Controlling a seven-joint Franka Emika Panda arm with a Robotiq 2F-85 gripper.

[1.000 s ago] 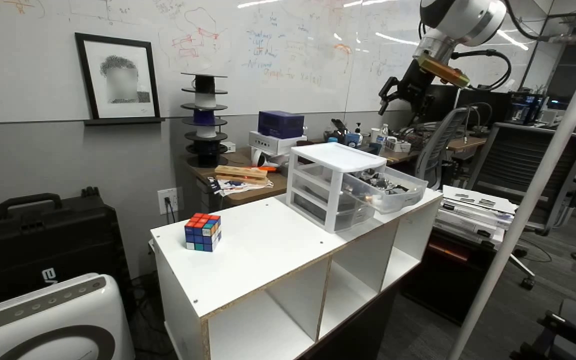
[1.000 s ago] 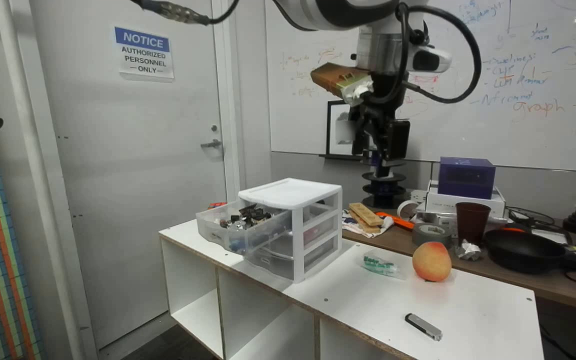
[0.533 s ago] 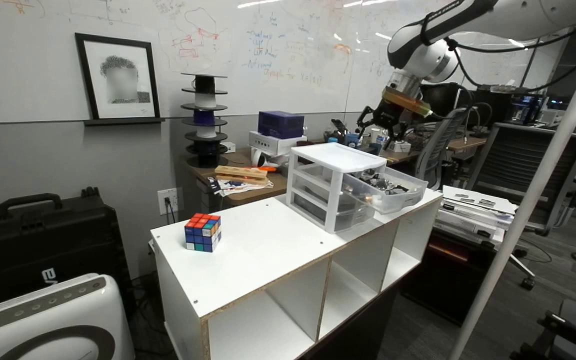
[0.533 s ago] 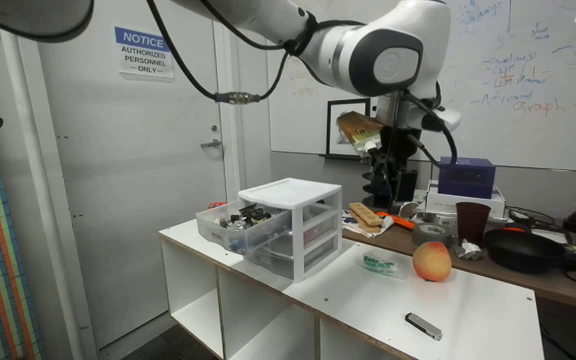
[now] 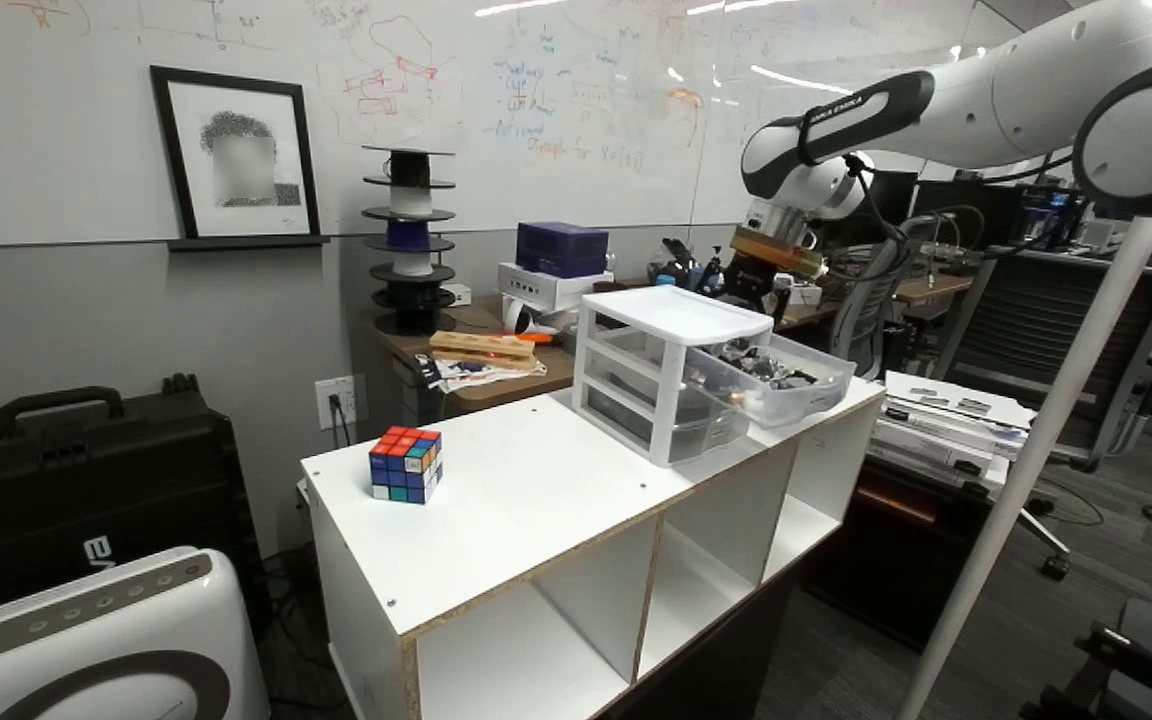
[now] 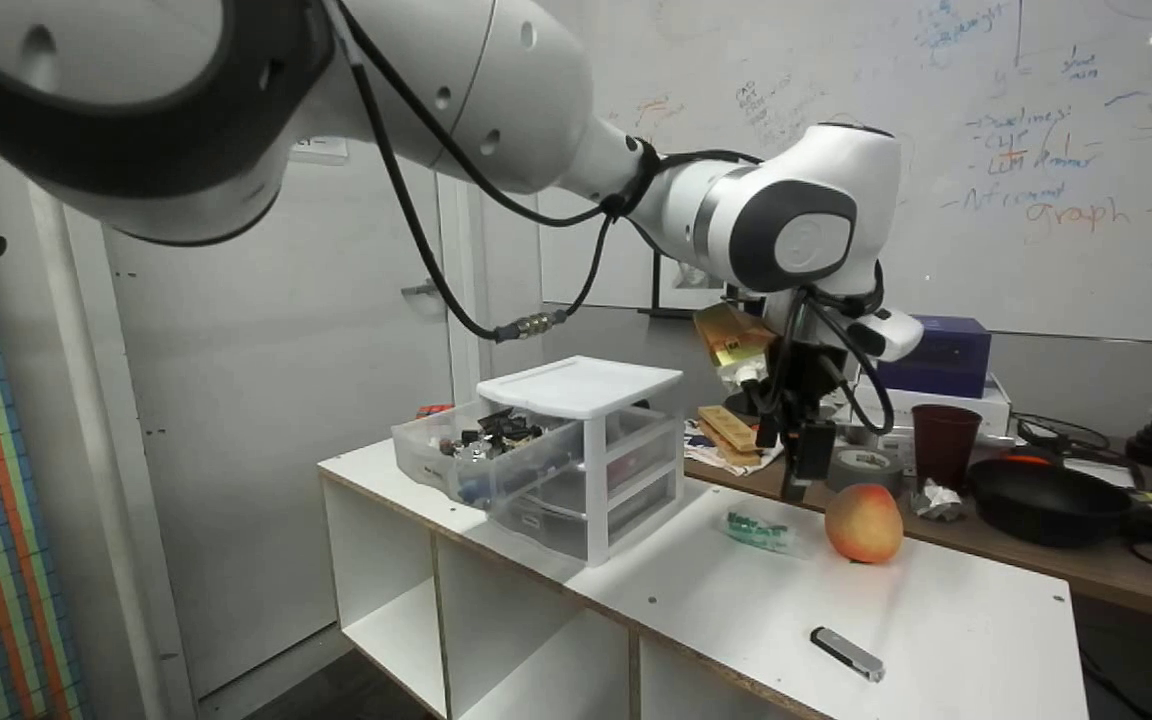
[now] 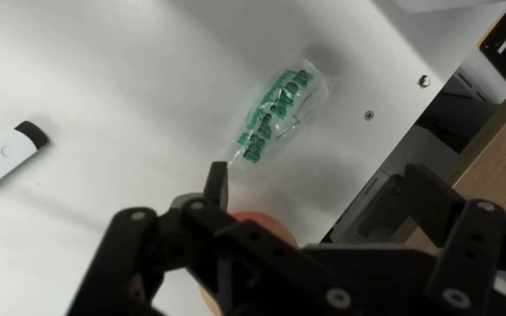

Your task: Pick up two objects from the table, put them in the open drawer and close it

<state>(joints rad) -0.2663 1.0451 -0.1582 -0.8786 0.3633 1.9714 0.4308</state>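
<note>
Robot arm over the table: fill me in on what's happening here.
The arm holds its open gripper, with nothing in it, above the table, close to a packet and a fruit. A flash drive and a puzzle cube lie there too. The top drawer stands open, small items inside.

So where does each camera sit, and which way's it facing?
Exterior view: high, near the Rubik's cube end of the shelf, facing the drawer unit; arm upper right.
Exterior view: high, near the peach end, facing drawer unit and door; arm from upper left.
Wrist view: on the arm, facing down at wrapper and USB stick; pincer at bottom.
Both exterior views share drawer unit and whiteboard.
</note>
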